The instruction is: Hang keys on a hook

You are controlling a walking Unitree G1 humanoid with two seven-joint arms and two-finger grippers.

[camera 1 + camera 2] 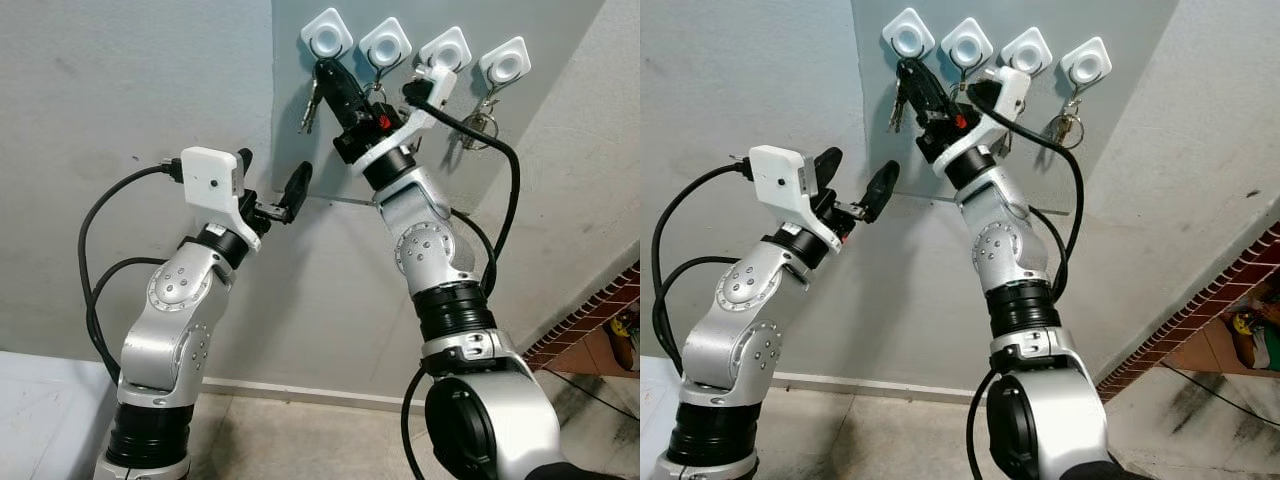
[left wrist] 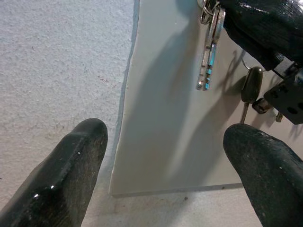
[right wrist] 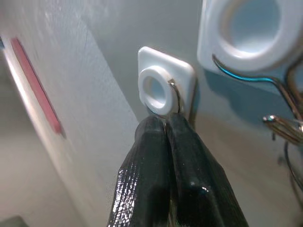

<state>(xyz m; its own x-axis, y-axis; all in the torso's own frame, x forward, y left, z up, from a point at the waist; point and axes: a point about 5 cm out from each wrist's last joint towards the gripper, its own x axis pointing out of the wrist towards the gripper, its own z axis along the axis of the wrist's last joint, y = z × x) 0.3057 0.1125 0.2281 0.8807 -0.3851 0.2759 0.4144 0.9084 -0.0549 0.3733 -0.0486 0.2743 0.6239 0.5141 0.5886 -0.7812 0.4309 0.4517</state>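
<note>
Left eye view: the right end effector (image 1: 327, 72) reaches up to the leftmost hook (image 1: 327, 35), with the keys (image 1: 310, 108) dangling beside it.

Left wrist view: the left end effector (image 2: 165, 161) hovers open below.

Right wrist view: the right fingers (image 3: 151, 156) are pinched shut on the key ring (image 3: 175, 97), which looks looped over the hook. Releasing likely remains.

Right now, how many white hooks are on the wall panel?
4, in one row across the grey panel: leftmost hook with the right gripper at it, second hook, third hook and rightmost hook holding keys.
</note>
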